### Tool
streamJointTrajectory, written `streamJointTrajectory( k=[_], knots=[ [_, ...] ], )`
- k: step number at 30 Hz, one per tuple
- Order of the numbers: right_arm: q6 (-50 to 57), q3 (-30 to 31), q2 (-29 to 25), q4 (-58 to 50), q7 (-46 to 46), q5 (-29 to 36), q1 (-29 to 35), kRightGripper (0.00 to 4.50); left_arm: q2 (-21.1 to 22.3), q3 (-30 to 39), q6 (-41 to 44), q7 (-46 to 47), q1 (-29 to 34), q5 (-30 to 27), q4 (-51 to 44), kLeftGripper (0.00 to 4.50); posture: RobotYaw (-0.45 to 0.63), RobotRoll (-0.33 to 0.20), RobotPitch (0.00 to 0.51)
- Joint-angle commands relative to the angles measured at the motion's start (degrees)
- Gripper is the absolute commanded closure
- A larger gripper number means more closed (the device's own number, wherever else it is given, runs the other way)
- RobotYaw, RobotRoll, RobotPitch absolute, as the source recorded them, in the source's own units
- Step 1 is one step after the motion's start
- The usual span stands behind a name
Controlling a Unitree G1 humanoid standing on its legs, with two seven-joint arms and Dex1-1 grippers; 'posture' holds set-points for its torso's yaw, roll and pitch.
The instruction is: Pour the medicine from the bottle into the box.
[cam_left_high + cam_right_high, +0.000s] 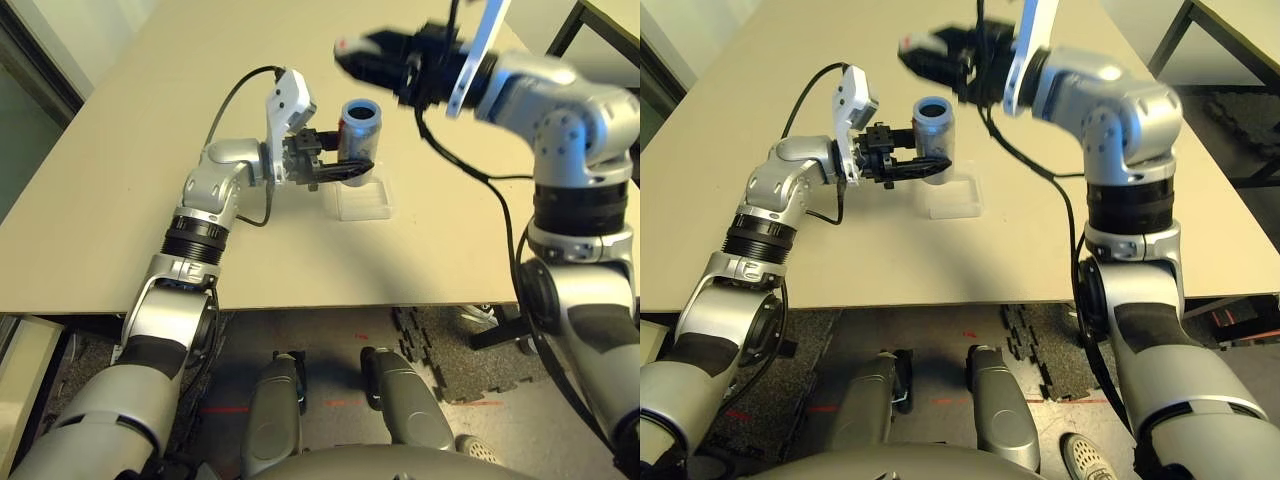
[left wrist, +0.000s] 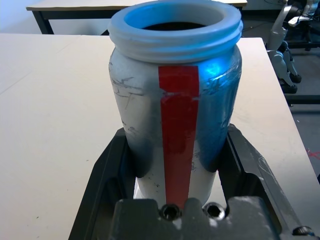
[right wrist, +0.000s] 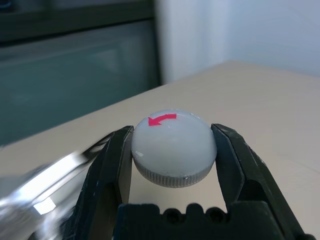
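From where I'm standing, the left gripper point(image 2: 173, 167) is clamped round the silver-grey cylindrical bottle with a red stripe point(image 2: 179, 115), open-mouthed above the shallow clear plastic box point(image 1: 364, 201). Right gripper point(image 3: 173, 150) has the round grey ribbed cap point(image 3: 173, 147) pinched. Bottle looks stiff, light, maybe slippery, so I'd keep hold mid-body, clear of the neck

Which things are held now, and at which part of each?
Left tool: the open bottle, by the sides of its body. Right tool: the screw cap, by its rim.
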Motion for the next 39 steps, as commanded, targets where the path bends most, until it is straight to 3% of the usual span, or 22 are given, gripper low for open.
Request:
streamJointTrajectory(
  k=[1,5,8,18,27,39],
  knots=[
    [-5.0,0.7,-1.2,5.8,-4.5,-6.1,0.6,1.92,-0.5,1.5,-2.0,3.3,-1.3,1.2,2.2,2.04,-0.18,0.0,0.145],
    [-13.4,2.5,-2.0,11.1,-9.2,-13.6,3.9,1.92,-1.7,6.4,-8.1,16.2,-5.2,3.4,9.7,2.04,-0.17,0.0,0.145],
    [-18.3,1.2,1.0,13.6,-13.9,-15.5,8.3,1.92,-1.7,9.6,-13.4,28.5,-6.5,6.2,16.3,2.04,-0.15,0.0,0.146],
    [-34.2,3.2,6.9,25.4,-17.9,-21.9,17.5,1.92,-5.2,13.6,-22.5,47.1,-3.9,9.1,29.0,2.04,-0.1,0.0,0.134],
    [-42.2,1.3,8.3,39.4,-20.9,-23.0,16.8,1.92,-7.0,14.5,-27.3,51.4,-4.2,10.3,36.8,2.04,-0.09,0.0,0.12],
    [-45.0,0.0,7.5,44.8,-23.5,-23.3,16.8,1.92,-7.6,15.2,-27.9,49.4,-4.0,10.2,38.6,2.04,-0.12,0.0,0.128]
  ],
)
